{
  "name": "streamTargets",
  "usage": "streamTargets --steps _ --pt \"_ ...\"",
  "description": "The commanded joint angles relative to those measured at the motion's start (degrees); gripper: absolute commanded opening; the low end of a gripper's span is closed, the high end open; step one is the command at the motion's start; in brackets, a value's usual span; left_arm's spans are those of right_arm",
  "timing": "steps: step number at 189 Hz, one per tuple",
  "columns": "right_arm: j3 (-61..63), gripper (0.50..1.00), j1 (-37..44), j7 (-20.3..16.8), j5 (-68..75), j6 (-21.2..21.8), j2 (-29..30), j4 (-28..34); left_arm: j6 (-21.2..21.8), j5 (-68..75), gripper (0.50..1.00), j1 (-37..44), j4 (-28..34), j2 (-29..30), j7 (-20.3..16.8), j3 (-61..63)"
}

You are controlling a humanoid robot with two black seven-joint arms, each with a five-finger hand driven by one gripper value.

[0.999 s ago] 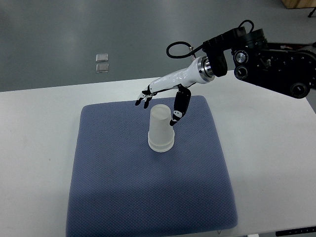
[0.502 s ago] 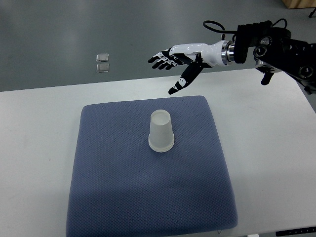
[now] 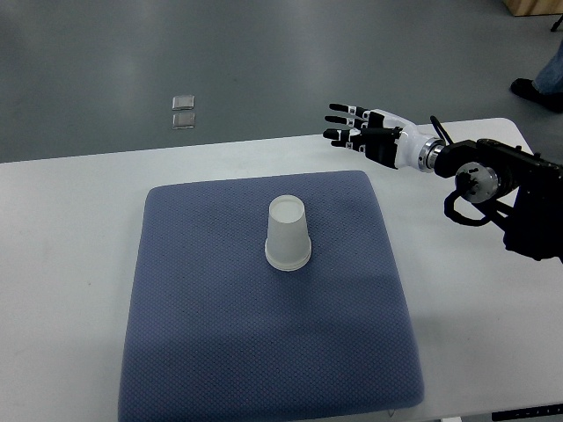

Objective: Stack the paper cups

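A white paper cup stack point(image 3: 288, 235) stands upside down near the middle of the blue-grey mat point(image 3: 220, 352). My right hand point(image 3: 359, 132) is well to the upper right of it, over the far part of the white table, fingers spread and holding nothing. Its arm point(image 3: 493, 180) comes in from the right edge. The left arm does not show.
The mat lies on a white table point(image 3: 62, 237). Beyond the far table edge is grey floor with two small pale squares point(image 3: 183, 112). A person's shoe and trouser leg point(image 3: 544, 83) show at the upper right.
My right hand has pulled away up and to the right, from beside the cup to over the far table edge. The cup stack has stayed put.
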Motion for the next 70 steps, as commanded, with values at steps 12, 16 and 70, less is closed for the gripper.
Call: streamTargets --steps 12,16,70 --pt "4.6 0.921 -3.1 0.4 4.4 -1.5 1.6 -0.3 0.0 0.0 1.000 0.0 0.0 0.0 0.0 0.0" --pt "5.3 0.921 -3.2 0.4 4.4 -1.4 1.6 -0.3 0.0 0.0 1.000 0.0 0.0 0.0 0.0 0.0" --pt "10.2 0.921 -6.3 0.4 4.4 -1.0 1.6 -0.2 0.0 0.0 1.000 0.0 0.0 0.0 0.0 0.0"
